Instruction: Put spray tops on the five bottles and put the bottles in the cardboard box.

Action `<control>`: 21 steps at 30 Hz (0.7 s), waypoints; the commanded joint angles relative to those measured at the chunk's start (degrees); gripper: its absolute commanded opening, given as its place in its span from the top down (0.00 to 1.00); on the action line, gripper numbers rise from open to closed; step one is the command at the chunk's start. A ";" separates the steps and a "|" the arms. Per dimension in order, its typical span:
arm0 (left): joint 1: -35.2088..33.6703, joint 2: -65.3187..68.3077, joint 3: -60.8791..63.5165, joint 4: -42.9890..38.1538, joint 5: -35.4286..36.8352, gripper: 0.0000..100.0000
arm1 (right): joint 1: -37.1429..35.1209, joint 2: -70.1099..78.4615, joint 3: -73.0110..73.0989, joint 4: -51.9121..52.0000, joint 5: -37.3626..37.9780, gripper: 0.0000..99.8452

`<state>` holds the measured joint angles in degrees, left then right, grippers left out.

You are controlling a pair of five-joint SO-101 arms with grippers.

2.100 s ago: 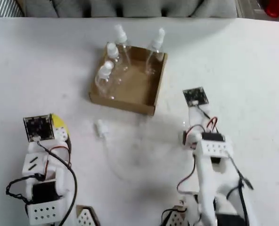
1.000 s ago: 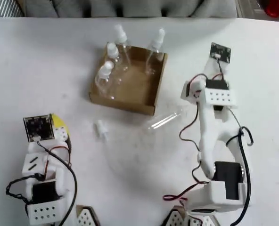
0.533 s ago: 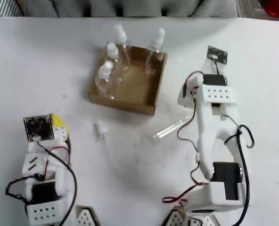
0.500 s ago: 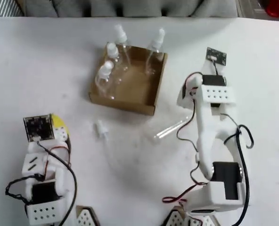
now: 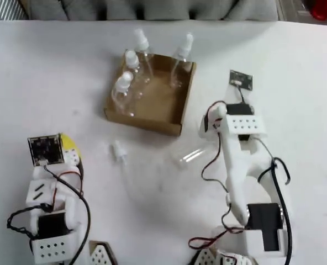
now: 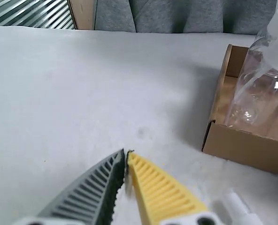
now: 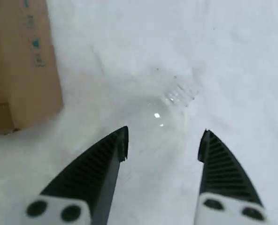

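We poise our right gripper (image 7: 165, 133) over the one uncapped bottle (image 5: 192, 156).
Its jaws gape empty, ready to grasp the bottle lying near the cardboard box (image 5: 144, 122), apart from the loose spray top (image 5: 117, 150) it needs; our left gripper (image 6: 126, 153) sits closed, empty.

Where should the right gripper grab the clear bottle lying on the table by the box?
Grip the bottle across the middle of its round body, coming straight down from above. It lies on its side on the table, and the open right gripper hangs over it with a finger on either side. That probably leaves the bare threaded neck free for the loose spray top.
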<state>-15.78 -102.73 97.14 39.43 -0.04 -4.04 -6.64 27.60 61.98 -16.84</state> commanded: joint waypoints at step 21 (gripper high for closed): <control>1.98 0.92 0.00 0.44 -0.53 0.98 | -0.75 3.65 5.63 -13.93 -7.65 0.78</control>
<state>-14.90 -102.73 97.14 39.43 -0.04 -3.96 -3.38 34.02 49.05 -26.86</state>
